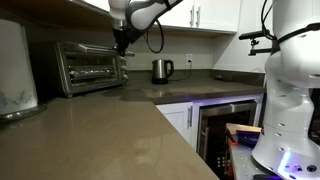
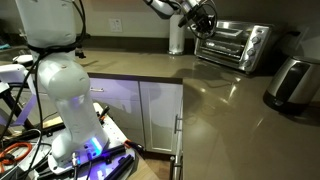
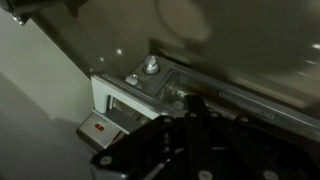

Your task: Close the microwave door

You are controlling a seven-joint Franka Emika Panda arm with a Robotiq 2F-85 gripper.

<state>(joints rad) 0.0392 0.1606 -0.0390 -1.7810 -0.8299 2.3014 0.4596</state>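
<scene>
Brown kitchen table (image 1: 100,130) carries the microwave (image 2: 238,45) against the back wall, the microwave door (image 1: 85,65) seemingly almost upright, the hand (image 1: 122,42) at its upper corner, likely to press it shut, gripper closed.

In an exterior view the microwave (image 1: 88,66) stands on the table (image 1: 100,135) against its back edge. A kettle (image 1: 161,70) stands to its right, near the back corner.
</scene>
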